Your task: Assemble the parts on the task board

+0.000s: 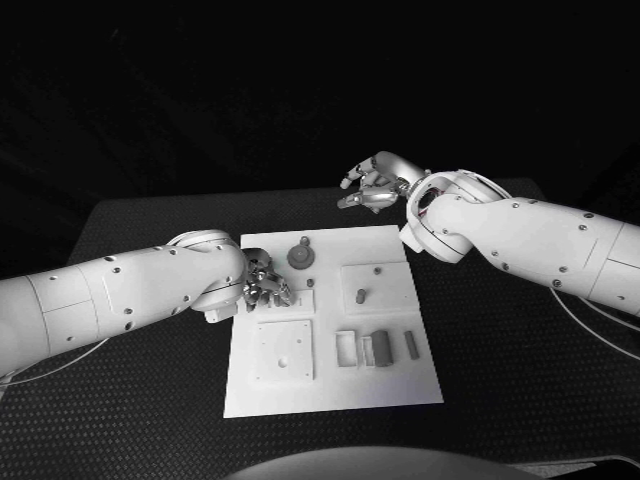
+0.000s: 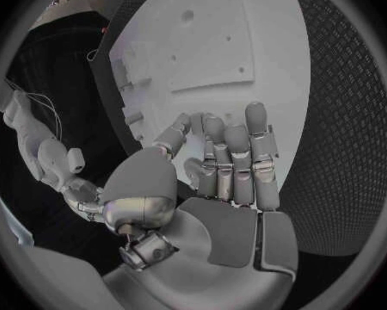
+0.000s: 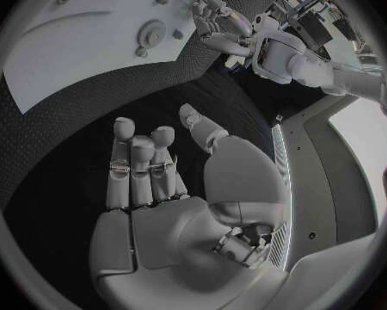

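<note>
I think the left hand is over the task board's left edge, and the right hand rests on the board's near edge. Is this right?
Not quite. The left hand is over the left edge of the task board, but the right hand is beyond the board's far edge, above the table, as the head view shows.

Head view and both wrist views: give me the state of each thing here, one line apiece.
Task board: lying flat on the table, long side running away from the robot.
Round part: sitting on the board's far end, untouched.
Small upright parts: side by side near the board's middle, untouched.
Left hand: over the board's left edge, fingers apart, holding nothing.
Right hand: beyond the board's far end, empty, fingers loosely bent.
</note>
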